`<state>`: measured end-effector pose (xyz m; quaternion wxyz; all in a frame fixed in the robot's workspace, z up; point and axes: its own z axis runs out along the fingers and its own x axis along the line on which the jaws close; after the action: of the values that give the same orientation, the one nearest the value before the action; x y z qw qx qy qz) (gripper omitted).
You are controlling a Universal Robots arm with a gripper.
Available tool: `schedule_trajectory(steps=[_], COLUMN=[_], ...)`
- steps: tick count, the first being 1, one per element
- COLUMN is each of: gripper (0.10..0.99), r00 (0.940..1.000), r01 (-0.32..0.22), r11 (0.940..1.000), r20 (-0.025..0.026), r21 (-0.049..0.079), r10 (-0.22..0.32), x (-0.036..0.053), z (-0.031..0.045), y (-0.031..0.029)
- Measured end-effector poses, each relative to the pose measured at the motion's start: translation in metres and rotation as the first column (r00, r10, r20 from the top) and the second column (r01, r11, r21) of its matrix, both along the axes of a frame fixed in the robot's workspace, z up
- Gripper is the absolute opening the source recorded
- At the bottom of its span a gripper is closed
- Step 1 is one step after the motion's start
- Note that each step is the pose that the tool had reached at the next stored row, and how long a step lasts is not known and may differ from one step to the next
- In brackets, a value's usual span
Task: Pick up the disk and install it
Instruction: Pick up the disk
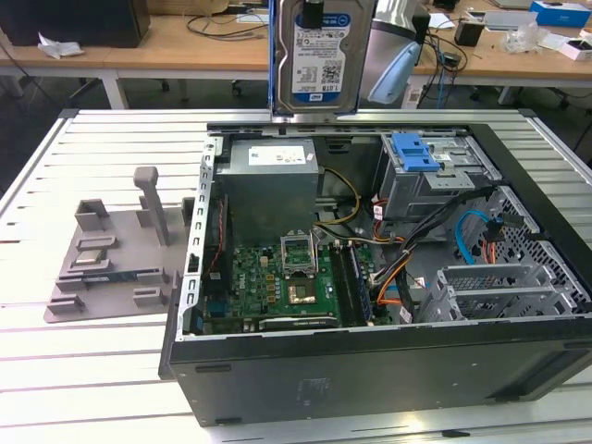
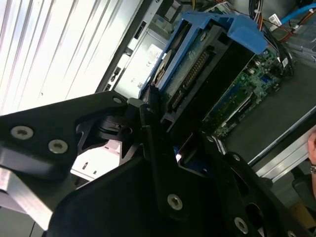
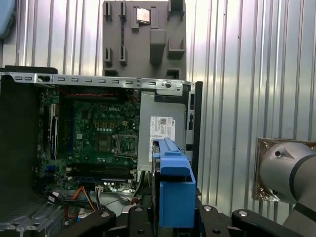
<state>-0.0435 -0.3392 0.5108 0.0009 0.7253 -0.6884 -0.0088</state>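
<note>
The disk [image 1: 319,55], a silver hard drive with a white-and-blue label in a blue carrier rail, hangs upright in the air above the back edge of the open computer case [image 1: 370,375]. My gripper [image 1: 314,9] is shut on the disk's top edge. In the second wrist view the disk [image 2: 197,74] stretches away from the black fingers [image 2: 148,123] that clamp it. The first wrist view shows the disk [image 3: 174,190] edge-on, above the power supply [image 3: 160,136] inside the case.
The case lies on its side on a slatted metal table [image 1: 102,370]. Inside are the boxy grey power supply [image 1: 273,176], a green motherboard [image 1: 273,282], loose cables and a blue-handled grey drive cage [image 1: 416,157]. A grey fixture plate [image 1: 116,254] lies at the exterior view's left.
</note>
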Motion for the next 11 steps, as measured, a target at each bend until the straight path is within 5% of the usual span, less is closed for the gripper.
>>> schedule_trajectory(steps=[11], gripper=[0.365], r00=[1.0000], r01=[0.000], r11=[1.0000], r20=[-0.0001], r21=[0.000], r10=[0.000], x=[0.0001], z=[0.0000], y=[-0.0265])
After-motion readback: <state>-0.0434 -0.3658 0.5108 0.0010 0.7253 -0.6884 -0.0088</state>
